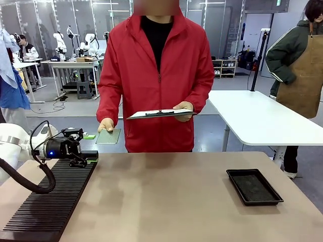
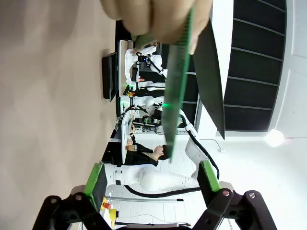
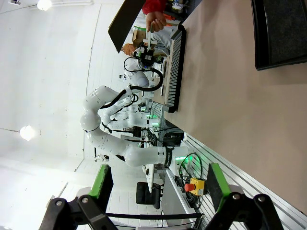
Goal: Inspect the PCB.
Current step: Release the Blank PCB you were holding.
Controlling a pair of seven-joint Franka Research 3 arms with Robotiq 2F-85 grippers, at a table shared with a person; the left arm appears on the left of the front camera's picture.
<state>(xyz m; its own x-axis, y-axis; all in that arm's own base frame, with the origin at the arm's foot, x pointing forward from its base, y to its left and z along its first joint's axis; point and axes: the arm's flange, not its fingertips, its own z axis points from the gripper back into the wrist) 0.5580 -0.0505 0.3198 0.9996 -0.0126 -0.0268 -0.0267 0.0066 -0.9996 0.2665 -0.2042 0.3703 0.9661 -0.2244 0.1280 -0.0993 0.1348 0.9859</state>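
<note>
A person in a red jacket stands at the far side and holds the PCB (image 1: 108, 136), a thin pale green board, in one hand (image 1: 105, 124) just past the table's far left edge. My left gripper (image 1: 91, 147) is open right beside it, fingers pointing at the board and apart from it. In the left wrist view the PCB (image 2: 176, 81) stands edge-on, pinched by the person's fingers (image 2: 153, 19), its near end just beyond my open left gripper (image 2: 152, 176). My right gripper (image 3: 158, 184) is open with nothing between its fingers, away from the board (image 3: 149, 33).
The person's other hand holds a dark clipboard (image 1: 161, 113) at waist height. A black slotted rack (image 1: 50, 201) lies along the table's left side under my left arm. A shallow black tray (image 1: 254, 186) sits at the right. Another person stands at the far right.
</note>
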